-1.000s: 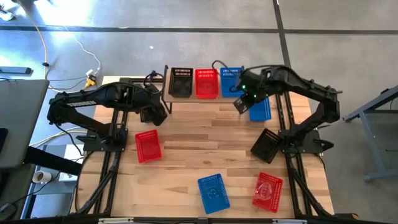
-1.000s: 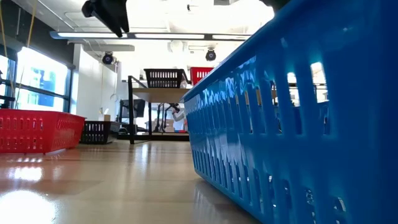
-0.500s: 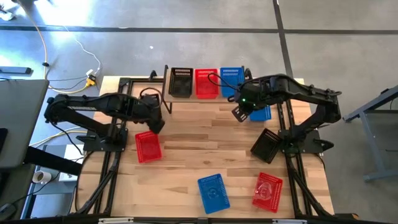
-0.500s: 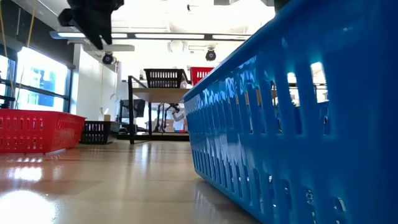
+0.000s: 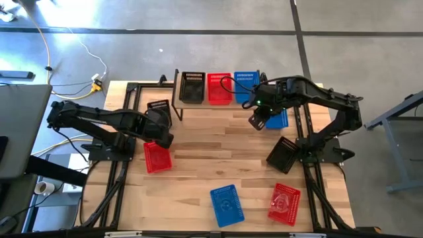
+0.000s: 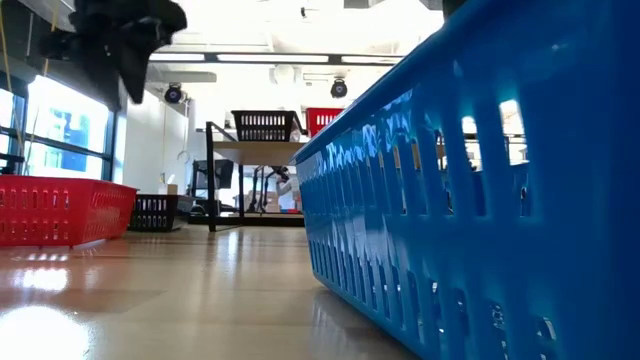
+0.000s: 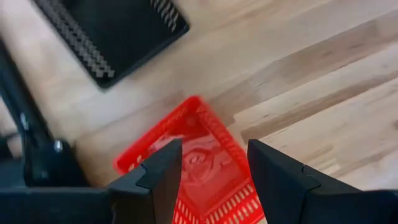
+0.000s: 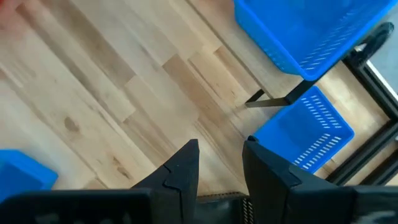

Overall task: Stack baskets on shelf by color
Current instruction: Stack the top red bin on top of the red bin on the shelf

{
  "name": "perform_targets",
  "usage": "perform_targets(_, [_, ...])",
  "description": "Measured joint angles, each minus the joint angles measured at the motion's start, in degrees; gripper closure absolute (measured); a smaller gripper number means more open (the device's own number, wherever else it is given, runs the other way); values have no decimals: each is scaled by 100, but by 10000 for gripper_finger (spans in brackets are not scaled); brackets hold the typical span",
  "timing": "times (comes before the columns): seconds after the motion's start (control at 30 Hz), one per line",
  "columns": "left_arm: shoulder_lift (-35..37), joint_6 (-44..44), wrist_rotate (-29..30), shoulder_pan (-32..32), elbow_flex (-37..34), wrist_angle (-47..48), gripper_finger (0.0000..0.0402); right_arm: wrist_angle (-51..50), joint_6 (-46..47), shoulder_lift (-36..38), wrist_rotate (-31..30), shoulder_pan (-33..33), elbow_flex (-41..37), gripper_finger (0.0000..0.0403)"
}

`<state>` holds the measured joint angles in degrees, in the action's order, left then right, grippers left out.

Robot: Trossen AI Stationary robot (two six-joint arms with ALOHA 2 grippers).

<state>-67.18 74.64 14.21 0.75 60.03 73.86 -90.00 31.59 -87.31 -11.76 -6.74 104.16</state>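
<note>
You're hovering the empty, open left gripper (image 7: 208,180) over the red basket (image 5: 157,156) near the table's left edge, needing to descend, grip, then stack on the shelf (image 5: 177,104).

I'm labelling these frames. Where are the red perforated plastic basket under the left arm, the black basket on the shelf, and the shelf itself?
Red perforated plastic basket (image 5: 157,157): high view, its open floor.
Black perforated basket (image 5: 192,86): high view, its inside.
Light wooden plank shelf on black legs (image 5: 213,105): high view, its front edge.
</note>
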Motion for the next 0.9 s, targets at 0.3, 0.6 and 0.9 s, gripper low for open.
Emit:
perform_targets(0.3, [0, 1664, -193, 563, -409, 14, 229, 81, -801, -2, 137, -231, 0, 293])
perform_targets(0.6, [0, 3071, -169, 1205, -700, 186, 229, 155, -1252, -2, 139, -428, 0, 293])
perform_targets(0.9, [-2, 4245, -341, 1627, -1240, 204, 229, 168, -1412, -2, 141, -556, 0, 293])
